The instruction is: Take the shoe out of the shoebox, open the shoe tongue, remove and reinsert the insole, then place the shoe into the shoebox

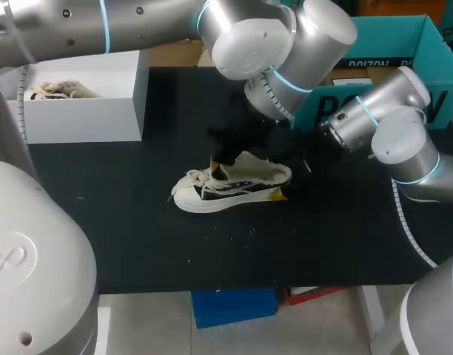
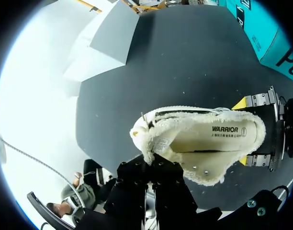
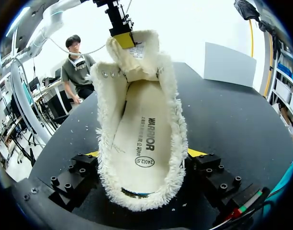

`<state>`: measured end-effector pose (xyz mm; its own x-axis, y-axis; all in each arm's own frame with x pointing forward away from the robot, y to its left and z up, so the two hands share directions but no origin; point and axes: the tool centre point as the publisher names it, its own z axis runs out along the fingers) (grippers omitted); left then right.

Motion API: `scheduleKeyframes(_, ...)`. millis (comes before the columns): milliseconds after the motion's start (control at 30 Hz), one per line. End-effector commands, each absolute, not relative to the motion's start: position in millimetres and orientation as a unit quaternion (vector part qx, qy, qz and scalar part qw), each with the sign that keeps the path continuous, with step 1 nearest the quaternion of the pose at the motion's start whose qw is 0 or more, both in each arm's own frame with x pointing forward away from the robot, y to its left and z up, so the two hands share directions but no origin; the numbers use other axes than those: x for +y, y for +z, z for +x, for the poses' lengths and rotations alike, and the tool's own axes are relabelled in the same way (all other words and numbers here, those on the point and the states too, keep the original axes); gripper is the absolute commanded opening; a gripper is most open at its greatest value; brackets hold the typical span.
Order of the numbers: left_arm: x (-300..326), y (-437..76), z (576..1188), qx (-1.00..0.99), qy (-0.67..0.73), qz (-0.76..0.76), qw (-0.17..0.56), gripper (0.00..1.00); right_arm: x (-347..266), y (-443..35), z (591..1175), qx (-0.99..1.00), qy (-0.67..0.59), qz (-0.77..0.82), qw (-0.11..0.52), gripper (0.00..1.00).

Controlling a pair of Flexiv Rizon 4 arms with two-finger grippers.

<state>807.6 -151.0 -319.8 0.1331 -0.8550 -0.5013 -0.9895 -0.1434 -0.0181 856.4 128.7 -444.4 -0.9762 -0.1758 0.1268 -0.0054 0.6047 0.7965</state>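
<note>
A cream, fleece-edged shoe [image 1: 230,185] with a white sole stands upright on the black table mat, toe toward my left. My left gripper [image 1: 217,168] comes down from above and is shut on the shoe's tongue [image 2: 147,143], holding it pulled forward. The same grip shows in the right wrist view, where the left gripper [image 3: 123,38] pinches the tongue's top. My right gripper [image 3: 145,154] clasps the heel, one yellow-tipped finger [image 3: 197,153] on each side, both touching. The cream insole [image 2: 218,139] lies flat inside the open shoe.
A white shoebox [image 1: 86,96] at the back left holds another shoe [image 1: 56,90]. A teal box [image 1: 389,52] stands at the back right, behind my right arm. Bare black mat [image 1: 138,244] lies in front of the shoe.
</note>
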Motion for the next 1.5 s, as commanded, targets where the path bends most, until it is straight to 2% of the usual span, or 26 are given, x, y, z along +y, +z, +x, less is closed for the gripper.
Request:
scheduleKeyframes(33,-142,-321,803,0.627,0.19,-0.736,0.171,0.0,131,-450,857,-0.891,-0.441,0.05,0.097,0.0)
scheduleKeyframes(200,-136,-323,799,0.619,0.194,-0.743,0.166,0.0,131,-450,857,-0.891,-0.441,0.05,0.097,0.0)
scheduleKeyframes(233,-135,-323,799,0.617,0.194,-0.744,0.165,0.4,131,-450,857,-0.891,-0.441,0.05,0.097,0.0)
scheduleKeyframes(267,-134,-323,798,0.616,0.194,-0.746,0.164,0.85,131,-450,857,-0.891,-0.441,0.05,0.097,0.0)
scheduleKeyframes(300,-133,-322,798,0.615,0.194,-0.747,0.163,1.0,131,-450,857,-0.891,-0.441,0.05,0.097,0.0)
scheduleKeyframes(867,-114,-300,803,0.591,0.182,-0.763,0.186,1.0,131,-450,857,-0.891,-0.441,0.05,0.097,0.0)
scheduleKeyframes(1500,-91,-309,786,0.571,0.196,-0.777,0.179,1.0,131,-450,857,-0.891,-0.441,0.05,0.097,0.0)
